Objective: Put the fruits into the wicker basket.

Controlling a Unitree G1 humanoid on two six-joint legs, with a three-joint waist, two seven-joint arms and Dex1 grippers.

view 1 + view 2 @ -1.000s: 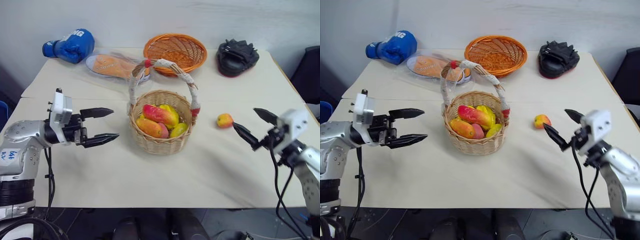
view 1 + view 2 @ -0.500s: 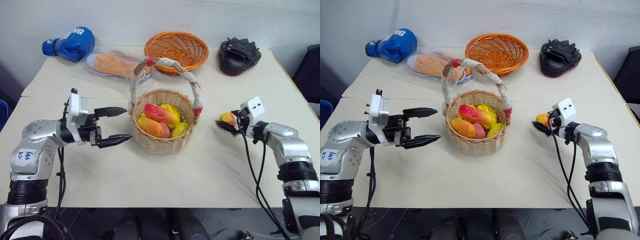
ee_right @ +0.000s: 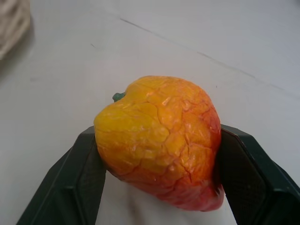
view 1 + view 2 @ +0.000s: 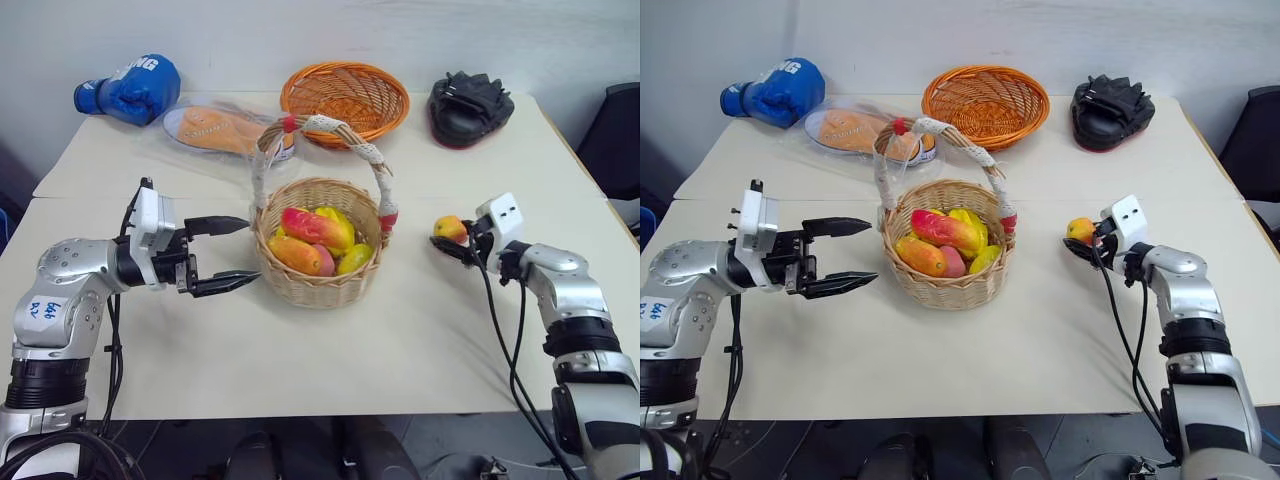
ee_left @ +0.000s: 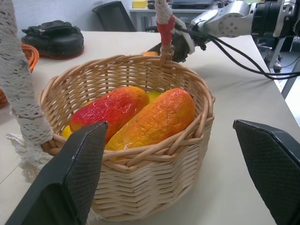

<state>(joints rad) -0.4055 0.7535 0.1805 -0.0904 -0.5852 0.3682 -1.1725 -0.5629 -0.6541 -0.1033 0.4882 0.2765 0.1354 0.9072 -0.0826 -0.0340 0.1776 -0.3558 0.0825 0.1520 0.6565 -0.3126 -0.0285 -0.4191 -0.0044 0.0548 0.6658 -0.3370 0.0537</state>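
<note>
A: Where is your right gripper (image 3: 157, 187)?

B: Above the bench (image 4: 330, 370), to the right of the wicker basket (image 4: 318, 285). Its jaws pinch the peach (image 4: 449, 228), one finger pressed against each side of it.

A: And your left gripper (image 4: 228, 255)?

B: It hangs just beside the basket's left wall, jaws spread wide and holding nothing.

A: What lies in the basket?

B: Two red-orange mangoes (image 5: 136, 117) side by side on top, with yellow and pink fruits tucked beneath them.
</note>
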